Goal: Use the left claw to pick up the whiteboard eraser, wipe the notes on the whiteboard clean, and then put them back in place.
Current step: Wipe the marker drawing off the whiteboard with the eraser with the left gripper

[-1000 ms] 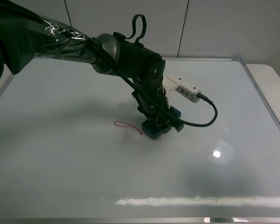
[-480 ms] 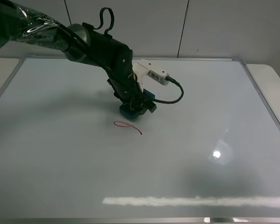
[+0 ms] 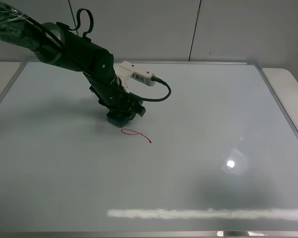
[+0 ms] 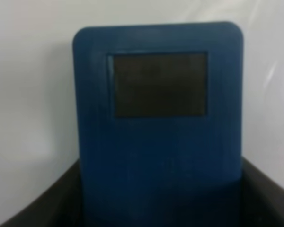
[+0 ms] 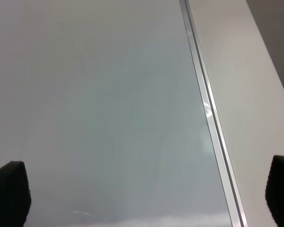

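Observation:
The whiteboard (image 3: 198, 163) fills most of the exterior high view. My left gripper (image 3: 121, 114) is shut on the teal-blue whiteboard eraser (image 3: 118, 118) and presses it onto the board. The eraser sits just behind and left of the red notes (image 3: 136, 134), a short loop and tail, without touching them. In the left wrist view the eraser (image 4: 158, 118) fills the frame, one dark square patch showing, held between black fingers (image 4: 42, 203). My right gripper (image 5: 142, 189) is open over the board's right side; only its fingertips (image 5: 9, 191) show at the frame corners.
The board's silver frame (image 5: 203, 104) runs along its right edge, with a white table surface (image 5: 246, 85) beyond it. A white camera module (image 3: 135, 76) with a black cable rides on the left wrist. A light glare streak (image 3: 203, 214) lies near the board's front edge.
My left gripper has carried the eraser from the right end of the red notes back and to the left, and it now rests behind their left end. The notes look unchanged.

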You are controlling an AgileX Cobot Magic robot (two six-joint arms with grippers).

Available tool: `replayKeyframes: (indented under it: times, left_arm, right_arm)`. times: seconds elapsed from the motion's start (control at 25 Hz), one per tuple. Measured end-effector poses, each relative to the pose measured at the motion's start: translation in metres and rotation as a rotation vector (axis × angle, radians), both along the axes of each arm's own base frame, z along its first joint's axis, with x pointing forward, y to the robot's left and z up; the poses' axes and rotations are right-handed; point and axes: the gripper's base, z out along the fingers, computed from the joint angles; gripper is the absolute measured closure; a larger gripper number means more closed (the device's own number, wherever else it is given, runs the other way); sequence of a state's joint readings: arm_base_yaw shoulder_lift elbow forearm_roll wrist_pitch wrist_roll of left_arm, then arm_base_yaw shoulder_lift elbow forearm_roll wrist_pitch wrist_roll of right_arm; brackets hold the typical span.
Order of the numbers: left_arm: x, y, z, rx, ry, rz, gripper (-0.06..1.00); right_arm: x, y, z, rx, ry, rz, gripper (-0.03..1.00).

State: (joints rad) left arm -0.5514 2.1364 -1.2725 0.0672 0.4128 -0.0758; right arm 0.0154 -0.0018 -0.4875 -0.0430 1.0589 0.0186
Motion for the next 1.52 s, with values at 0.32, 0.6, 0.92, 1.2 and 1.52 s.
replayKeyframes:
  times: [0.32, 0.6, 0.92, 1.2, 1.52]
  left_arm:
    - [-0.031, -0.034, 0.002, -0.016, 0.013, -0.072, 0.40]
    - [-0.071, -0.088, 0.002, -0.130, -0.006, -0.150, 0.40]
    - [-0.081, -0.090, -0.004, -0.138, -0.015, -0.164, 0.40]
    - [-0.062, -0.048, -0.013, -0.148, -0.093, -0.112, 0.40]
    - [-0.028, 0.010, -0.015, -0.099, -0.162, -0.058, 0.40]
  right_arm:
    - [0.000, 0.000, 0.000, 0.000, 0.000, 0.000, -0.03]
    - [0.000, 0.000, 0.000, 0.000, 0.000, 0.000, -0.03]
    - [0.000, 0.000, 0.000, 0.000, 0.000, 0.000, -0.03]
    - [0.000, 0.000, 0.000, 0.000, 0.000, 0.000, -0.03]
    - [0.000, 0.000, 0.000, 0.000, 0.000, 0.000, -0.03]
